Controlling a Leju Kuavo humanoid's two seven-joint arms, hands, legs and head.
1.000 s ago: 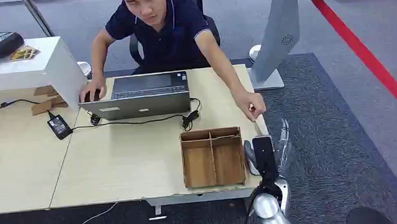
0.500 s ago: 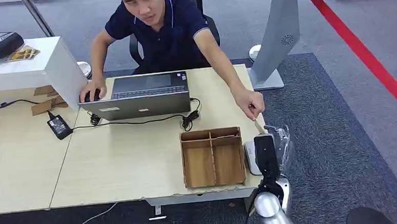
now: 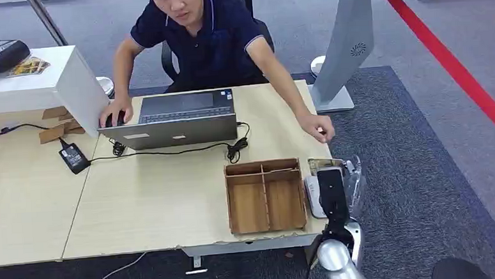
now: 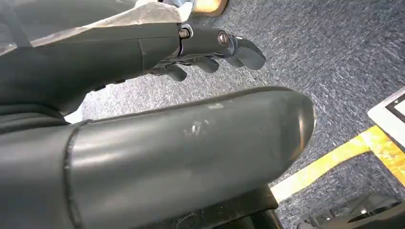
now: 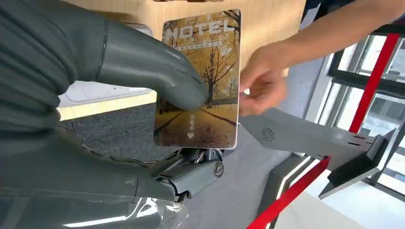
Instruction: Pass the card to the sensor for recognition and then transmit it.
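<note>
On grey carpet by the wooden table [image 3: 171, 201], right hand [image 3: 334, 186] gripping card [image 5: 200, 81].

Card [image 5: 200, 81] now pinched in right hand [image 5: 119, 95], person's hand [image 3: 319, 125] drawn back from it

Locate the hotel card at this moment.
The hotel card is pinched in the right hand, at the table's right edge above the white sensor, beside the wooden tray.

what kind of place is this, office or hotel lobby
Probably an office or demo room set up as a hotel front desk: a person sits at a laptop on a desk, and the right hand holds a card printed HOTEL.
</note>
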